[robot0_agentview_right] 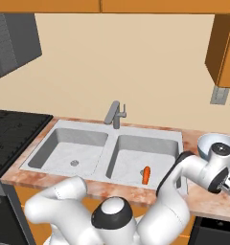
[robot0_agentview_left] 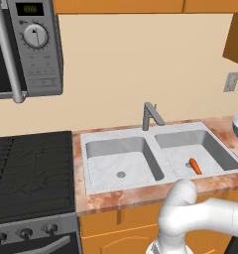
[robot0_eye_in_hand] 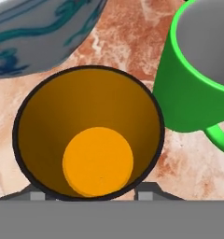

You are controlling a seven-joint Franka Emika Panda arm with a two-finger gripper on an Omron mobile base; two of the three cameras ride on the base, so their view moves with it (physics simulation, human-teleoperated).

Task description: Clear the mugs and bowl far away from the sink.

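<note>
I have the hand directly over the black mug, looking straight down its orange inside; it stands upright on the marbled counter right of the sink, mouth and long axis pointing up at me, with the green mug just beside it and the bowl close by. The gripper straddles it low at the rim, though I cannot tell whether the fingers have bitten yet. I judge it light, rigid, smooth-walled and likely slippery; best pinched across the body, square.
</note>
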